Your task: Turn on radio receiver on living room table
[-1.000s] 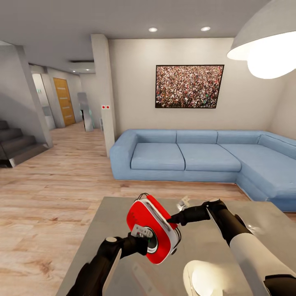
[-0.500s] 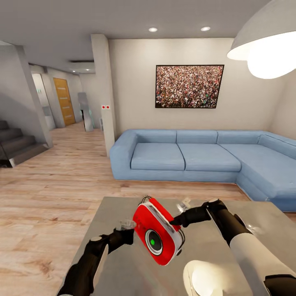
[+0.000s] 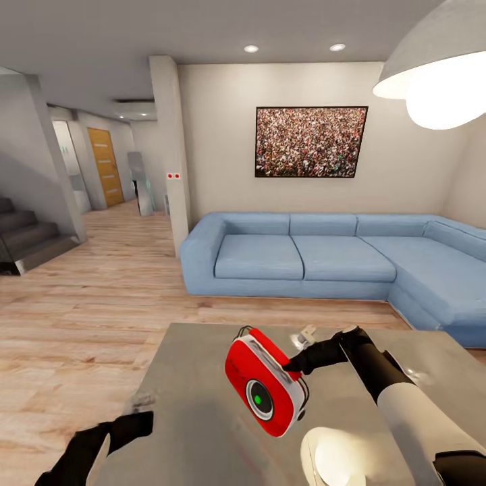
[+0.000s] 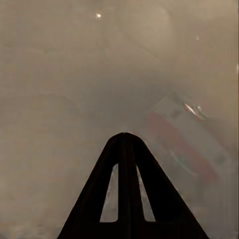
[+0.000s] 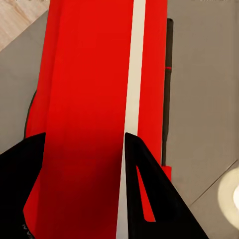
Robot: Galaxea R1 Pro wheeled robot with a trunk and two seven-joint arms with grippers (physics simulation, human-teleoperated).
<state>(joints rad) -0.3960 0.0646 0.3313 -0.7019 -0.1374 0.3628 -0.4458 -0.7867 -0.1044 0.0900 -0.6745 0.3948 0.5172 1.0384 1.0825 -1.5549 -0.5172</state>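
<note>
The red radio receiver [image 3: 265, 383] with its white side band hangs tilted over the grey coffee table [image 3: 189, 378], its face turned toward me. Its round grey dial [image 3: 259, 399] shows a green centre. My right gripper [image 3: 293, 364] is shut on the radio's upper right edge. In the right wrist view the red body [image 5: 84, 99] sits between the two dark fingers [image 5: 149, 199]. My left gripper [image 3: 138, 413] is low at the table's left edge, well clear of the radio. In the left wrist view its fingertips [image 4: 124, 137] are pressed together, shut on nothing.
A blue sectional sofa [image 3: 304, 256] stands behind the table under a framed crowd picture [image 3: 310, 142]. A grey dome pendant lamp [image 3: 432, 74] hangs at the upper right, with its glare on the tabletop [image 3: 337, 459]. Wood floor, a pillar [image 3: 169, 155] and stairs [image 3: 20, 236] lie to the left.
My left gripper left the radio's dial and pulled back down and to the left. The radio, still in my right gripper, shifted slightly right and lower, and its dial now shows.
</note>
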